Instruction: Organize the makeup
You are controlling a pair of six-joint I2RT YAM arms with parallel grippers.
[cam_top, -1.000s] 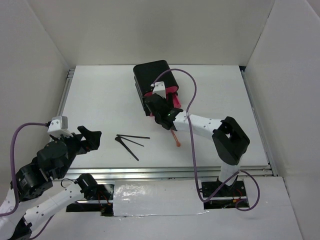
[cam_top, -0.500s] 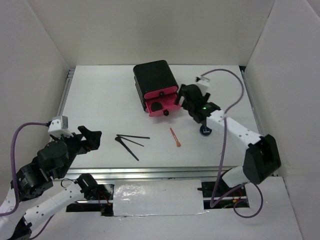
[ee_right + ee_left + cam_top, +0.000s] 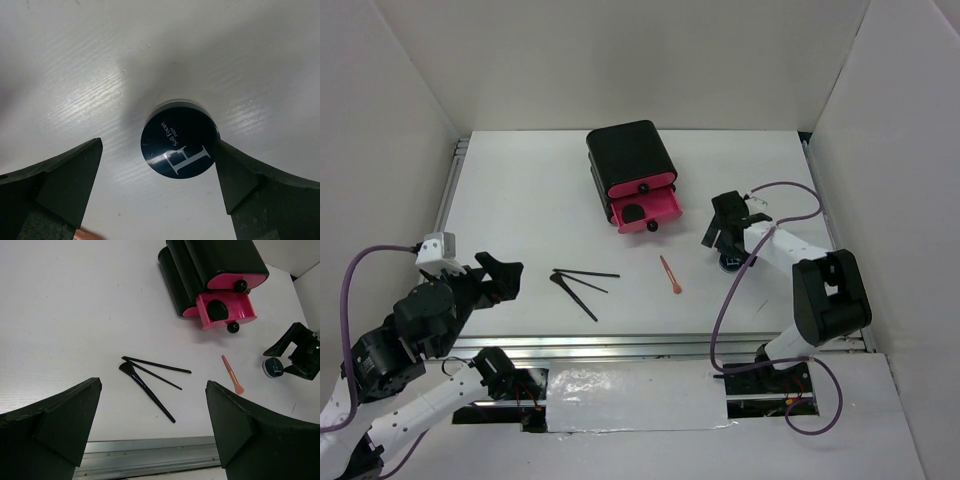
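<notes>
Right claw, apart, has swung over blue jar on white table; left claw apart.

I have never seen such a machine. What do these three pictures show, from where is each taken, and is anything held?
This robot has two arms fixed at the near edge of a white table. One picture looks down from above; the other two come from a camera on each wrist, so the dark shapes at the sides are that arm's jaws. On it lie three thin black brushes, an orange-pink stick and a dark blue round jar. A black chest has its lower pink drawer open, a round black compact inside. Both pairs of jaws are open and empty; those of the right arm stand on either side of the jar.
</notes>
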